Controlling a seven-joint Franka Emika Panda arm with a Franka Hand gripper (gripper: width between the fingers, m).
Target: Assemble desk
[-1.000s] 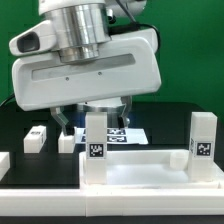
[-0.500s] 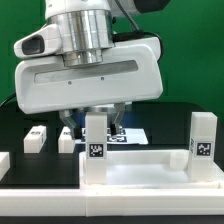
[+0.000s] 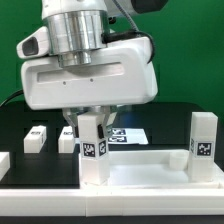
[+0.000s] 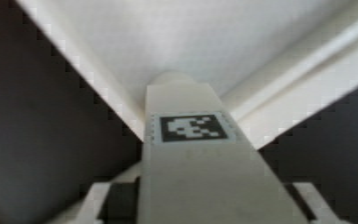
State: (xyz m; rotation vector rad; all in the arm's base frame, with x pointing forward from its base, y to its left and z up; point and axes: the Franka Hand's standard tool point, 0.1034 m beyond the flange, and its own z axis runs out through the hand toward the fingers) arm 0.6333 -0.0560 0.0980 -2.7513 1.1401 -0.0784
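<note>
Quick update on the desk build. A second ago I was hanging higher up and off toward the exterior view's right. Now I've come down and slid over, so my jaws straddle the top end of the near leg [image 3: 92, 140].

That leg stands upright in the corner socket of the panel [image 3: 140, 168] on the exterior view's left, tag facing out. It also looks turned a bit compared with half a second back, so I'm guessing I've made contact.

In the wrist view the leg [image 4: 202, 175] runs straight out between my jaws with its tag [image 4: 195, 128] dead centre, so the line-up looks good. The jaws are actually pinching it, not just sitting close on both sides. There's a thin dark sliver on one side that could be a shadow.

My read is that I'm done approaching and this is the grab-and-seat step for this leg, probably pressing or twisting it home.

Still plenty to do:
- A second leg [image 3: 203, 140] is up at the corner on the exterior view's right.
- Two small tagged white pieces, likely more legs, sit loose on the black table [image 3: 15, 128], one at [image 3: 36, 138] and one at [image 3: 67, 141].
- The marker board [image 3: 130, 133] lies behind everything.
</note>
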